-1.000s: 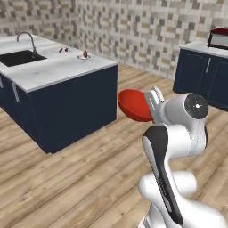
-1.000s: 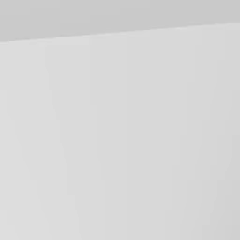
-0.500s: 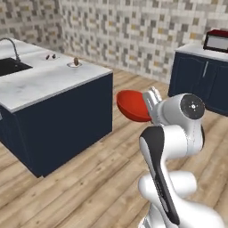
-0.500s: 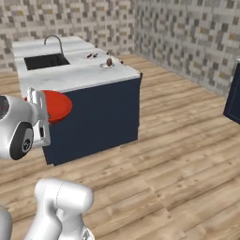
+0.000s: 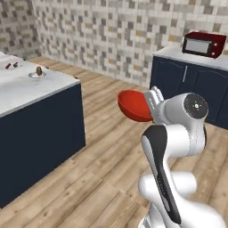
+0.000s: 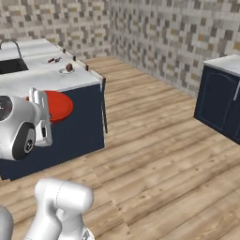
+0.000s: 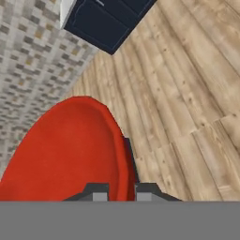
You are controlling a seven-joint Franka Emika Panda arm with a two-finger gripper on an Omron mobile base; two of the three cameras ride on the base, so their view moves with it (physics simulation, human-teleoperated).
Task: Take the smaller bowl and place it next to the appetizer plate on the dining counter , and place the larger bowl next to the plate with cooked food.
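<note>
The smaller bowl (image 5: 133,106), shallow and glossy red, hangs in the air over the wooden floor, and my gripper (image 5: 152,107) is shut on its rim. From the other side the bowl (image 6: 57,105) juts out from the gripper (image 6: 46,110) in front of the dining counter's navy base. In the hand view the bowl (image 7: 65,150) spreads left of the gripper (image 7: 121,190). The appetizer plate (image 5: 37,74) (image 6: 69,70) with its brown lump sits near the corner of the white marble dining counter (image 5: 22,91) (image 6: 42,79). The larger bowl is out of view.
A second plate with small dark bits (image 6: 54,60) (image 5: 11,65) lies further along the counter, beyond it a black sink (image 6: 9,66) and curved tap (image 6: 13,45). Navy cabinets (image 5: 191,84) (image 6: 220,105) carry a red microwave (image 5: 204,43). Wooden floor lies between.
The whole picture has shifted, so the base has moved: the counter now lies further left in the left base view. The red bowl stays gripped as before.
</note>
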